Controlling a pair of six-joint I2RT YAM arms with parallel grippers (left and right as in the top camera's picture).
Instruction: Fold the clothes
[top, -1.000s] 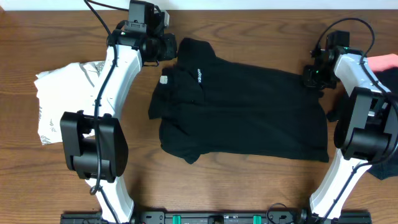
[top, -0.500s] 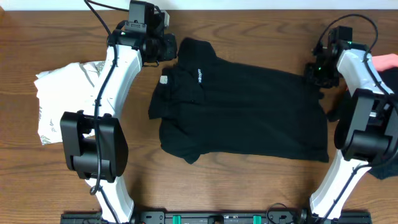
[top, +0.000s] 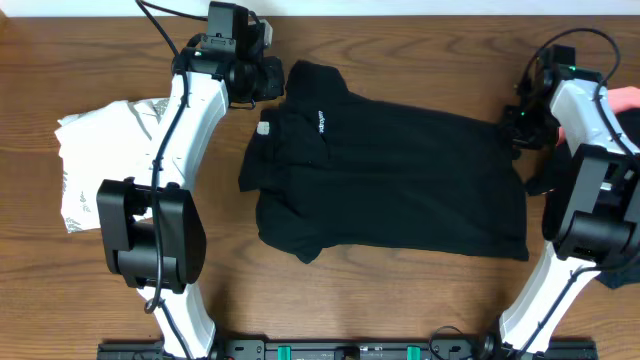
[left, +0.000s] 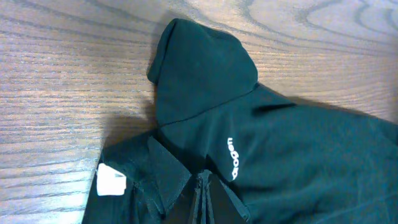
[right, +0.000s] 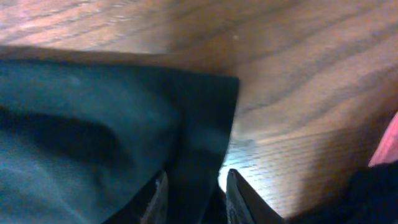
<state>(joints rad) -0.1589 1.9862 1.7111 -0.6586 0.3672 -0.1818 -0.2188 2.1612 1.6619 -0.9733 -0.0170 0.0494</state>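
Fabric of the black shirt (top: 390, 175) spread mid-frame looks limp and light; its corners suit pinching. Right gripper (right: 196, 186) seemingly straddles its upper-right hem; left gripper's (top: 262, 78) state is unclear.

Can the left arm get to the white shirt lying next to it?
Probably yes. The white shirt lies bare on the table just beside the left arm, with nothing on top of it. The left gripper is up at the black shirt, so it would have to swing back first.
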